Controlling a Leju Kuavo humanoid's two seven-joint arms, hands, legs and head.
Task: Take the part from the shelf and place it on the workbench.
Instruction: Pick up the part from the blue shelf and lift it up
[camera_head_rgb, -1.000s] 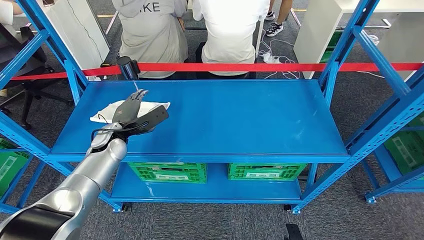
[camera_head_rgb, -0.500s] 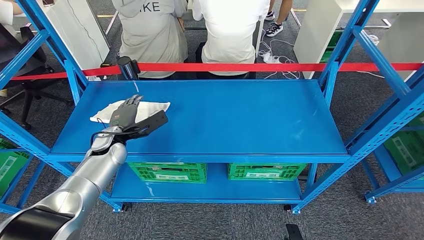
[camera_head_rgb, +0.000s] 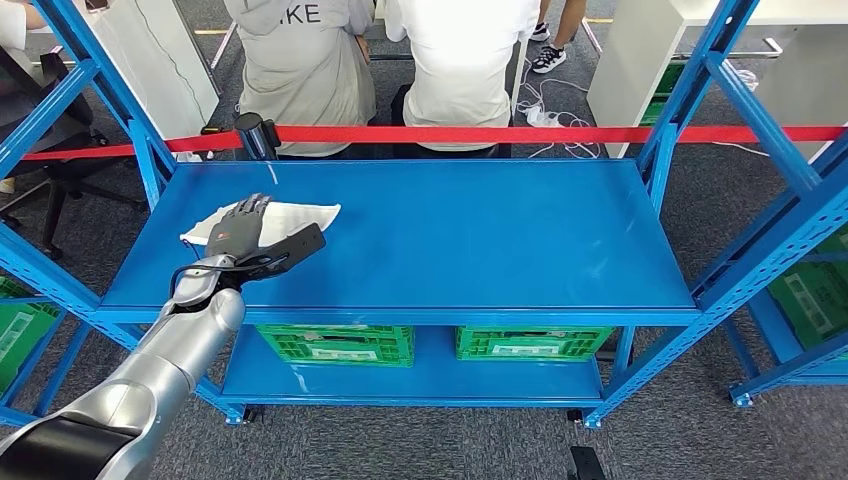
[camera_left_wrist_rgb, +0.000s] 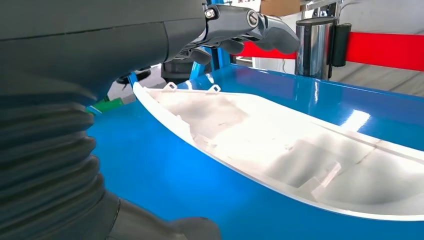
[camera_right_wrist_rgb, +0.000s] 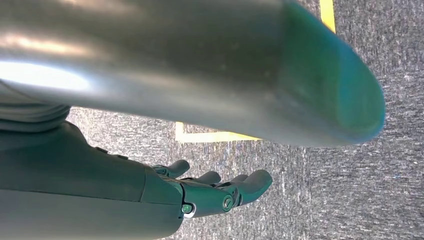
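Our left hand (camera_head_rgb: 243, 235) hovers with fingers spread over the white part (camera_head_rgb: 300, 212) at the shelf's (camera_head_rgb: 480, 240) far left. We should lower onto its near edge and close firmly; the thin shell may slip.

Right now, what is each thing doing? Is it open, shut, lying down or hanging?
Left hand: open, fingers spread above the part, holding nothing.
Right hand: open, hanging over the carpet, holding nothing.
Part: white, lying flat on the shelf, not lifted.
Shelf: blue, bare beside the part.
Crates: green, standing on the lower level.
Rope: red, stretched tight behind the shelf.
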